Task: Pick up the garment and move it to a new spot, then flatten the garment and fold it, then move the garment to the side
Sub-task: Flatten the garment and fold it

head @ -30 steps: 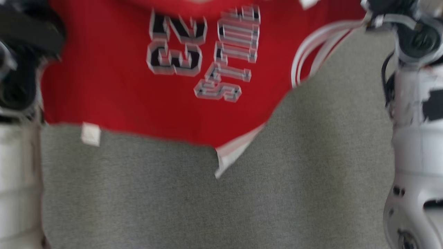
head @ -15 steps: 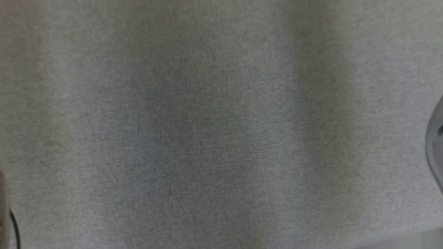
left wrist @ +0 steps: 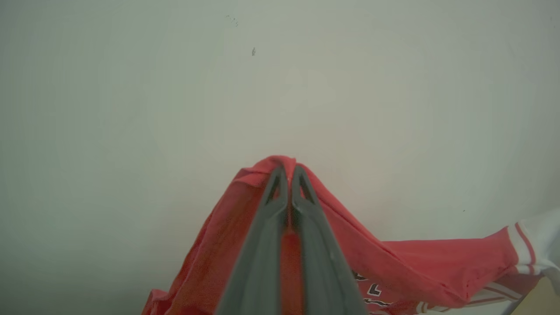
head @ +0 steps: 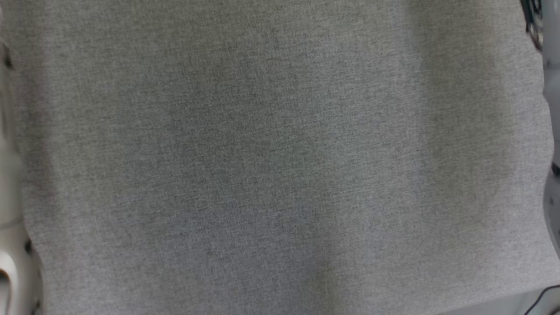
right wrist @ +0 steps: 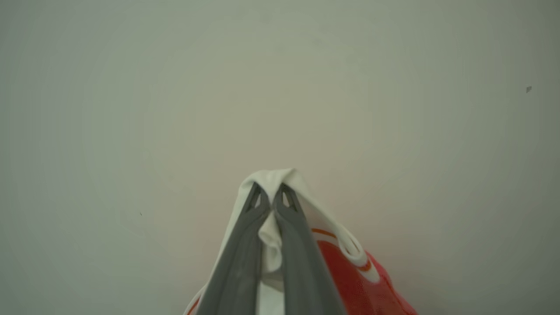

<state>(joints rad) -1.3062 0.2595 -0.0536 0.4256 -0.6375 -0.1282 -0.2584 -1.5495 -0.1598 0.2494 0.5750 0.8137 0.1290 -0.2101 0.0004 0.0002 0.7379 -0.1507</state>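
Grey cloth surface [head: 280, 157] spreads below; left gripper [left wrist: 288, 173] pinches the garment [left wrist: 407, 267], right gripper [right wrist: 270, 192] its white trim [right wrist: 280, 176], probably to stretch it flat

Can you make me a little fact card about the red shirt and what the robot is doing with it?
Garment: red shirt with white striped trim and some lettering
Left end effector: shut, pinching a red edge of the shirt
Right end effector: shut, pinching a white part of the shirt
Head view: grey fabric surface
Behind the fingers: plain pale background
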